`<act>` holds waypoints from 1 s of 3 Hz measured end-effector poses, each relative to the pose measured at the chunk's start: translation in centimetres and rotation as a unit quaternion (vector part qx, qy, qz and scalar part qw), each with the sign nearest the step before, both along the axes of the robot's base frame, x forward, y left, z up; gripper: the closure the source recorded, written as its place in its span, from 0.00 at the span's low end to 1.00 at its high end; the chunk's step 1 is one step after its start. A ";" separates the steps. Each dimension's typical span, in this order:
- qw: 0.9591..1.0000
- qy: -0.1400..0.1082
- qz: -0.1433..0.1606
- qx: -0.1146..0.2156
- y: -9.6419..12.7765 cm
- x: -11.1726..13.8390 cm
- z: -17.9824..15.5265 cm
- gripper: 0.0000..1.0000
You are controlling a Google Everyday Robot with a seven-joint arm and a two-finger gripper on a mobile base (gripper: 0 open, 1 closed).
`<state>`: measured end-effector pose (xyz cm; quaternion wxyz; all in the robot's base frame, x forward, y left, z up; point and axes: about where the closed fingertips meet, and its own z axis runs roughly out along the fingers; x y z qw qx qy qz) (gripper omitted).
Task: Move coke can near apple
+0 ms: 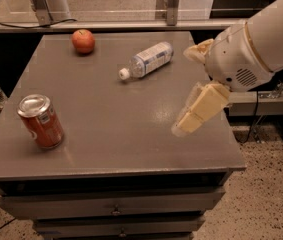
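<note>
The gripper [182, 91] hangs over the right side of the table [121, 139], well above the top. Its two cream fingers are spread well apart, one pointing down toward the near edge and the other showing only as a stub further back, and nothing is between them. From there the coke can [41, 121] lies well off to the left, across most of the table's width and slightly nearer the front edge. It stands upright by the near left corner, its silver top up, so its long axis is vertical and a reach from the right would likely meet its side. The apple [83, 40] sits by the far left corner, well apart from the can and almost straight behind it, so the carry would probably run from near to far along the left side. A clear water bottle [148, 60] lies on its side in the far middle, cap toward the near left. It looks clear of a straight line from gripper to can. The white wrist housing hides the finger roots and most of the far finger, the arm is cut off at the right edge, and the can's label is hard to read.
</note>
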<state>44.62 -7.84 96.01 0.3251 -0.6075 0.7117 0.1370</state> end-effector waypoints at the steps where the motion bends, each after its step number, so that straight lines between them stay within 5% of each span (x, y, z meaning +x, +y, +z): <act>1: 0.999 -0.003 0.017 0.048 2.8 0.2 -1.1 0.00; 2: 0.994 -0.007 0.047 0.102 7.6 0.7 -2.5 0.00; 3: 0.984 -0.006 0.075 0.159 12.7 1.0 -3.8 0.00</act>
